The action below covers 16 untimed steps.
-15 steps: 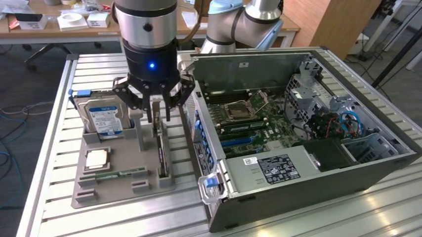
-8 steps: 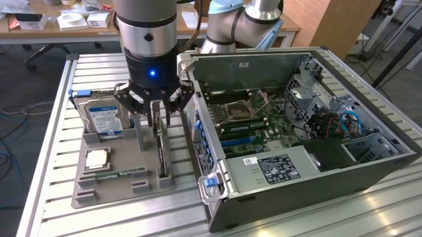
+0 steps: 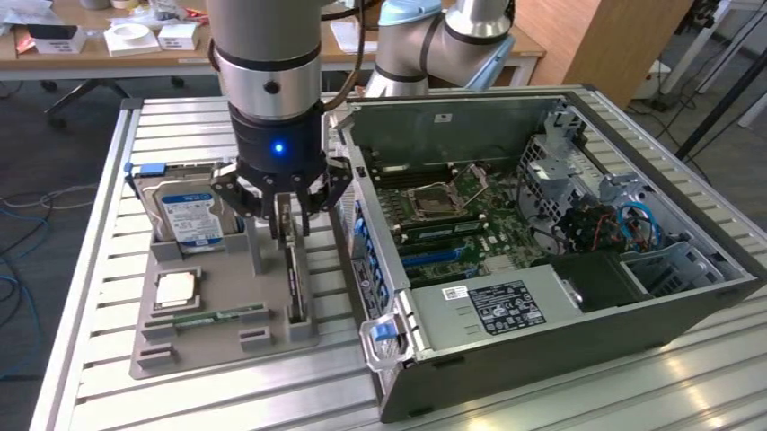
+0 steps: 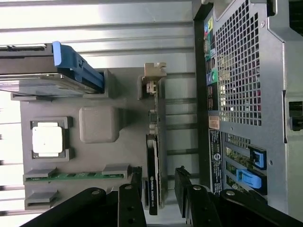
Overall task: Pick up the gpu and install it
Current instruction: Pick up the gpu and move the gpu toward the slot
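Centre-left in the exterior view, the hand (image 3: 286,214) hangs part open, gripping nothing, its fingers (image 4: 130,205) astride the gpu (image 3: 295,280) standing on edge.

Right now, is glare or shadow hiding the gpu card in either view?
Exterior view: the thin green-and-black gpu card is evenly lit; glare sits on the ribbed aluminium table, away from it. Wrist view: the table burns out white, yet the card is free of glare.

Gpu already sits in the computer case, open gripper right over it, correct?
No. The gpu stands on edge in the grey tray beside the computer case, as the exterior view shows; the open gripper is right over it.
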Each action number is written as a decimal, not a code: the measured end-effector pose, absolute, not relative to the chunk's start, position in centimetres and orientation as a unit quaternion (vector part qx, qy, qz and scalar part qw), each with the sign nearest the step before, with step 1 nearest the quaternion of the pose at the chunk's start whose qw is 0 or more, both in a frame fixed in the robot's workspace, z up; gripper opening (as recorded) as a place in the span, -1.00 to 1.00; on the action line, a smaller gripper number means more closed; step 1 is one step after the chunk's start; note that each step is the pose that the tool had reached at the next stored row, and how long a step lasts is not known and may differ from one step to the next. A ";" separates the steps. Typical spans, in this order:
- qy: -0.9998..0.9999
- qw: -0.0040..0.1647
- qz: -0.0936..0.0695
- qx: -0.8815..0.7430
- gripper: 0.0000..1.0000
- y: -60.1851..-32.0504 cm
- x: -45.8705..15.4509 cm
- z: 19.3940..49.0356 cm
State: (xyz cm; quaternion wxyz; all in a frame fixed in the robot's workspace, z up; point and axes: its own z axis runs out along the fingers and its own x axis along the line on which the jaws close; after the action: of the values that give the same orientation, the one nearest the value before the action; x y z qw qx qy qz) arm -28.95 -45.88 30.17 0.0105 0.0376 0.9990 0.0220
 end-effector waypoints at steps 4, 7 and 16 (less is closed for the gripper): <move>0.999 0.010 0.022 0.038 -0.18 -45.9 -28.9 29.4; 0.999 0.010 0.022 0.038 -0.18 -45.9 -28.9 28.9; 0.999 0.010 0.022 0.038 -0.18 -45.9 -28.9 27.3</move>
State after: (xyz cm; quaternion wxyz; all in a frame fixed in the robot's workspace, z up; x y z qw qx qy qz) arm -28.95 -45.88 27.33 0.0105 0.0376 0.9990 0.0220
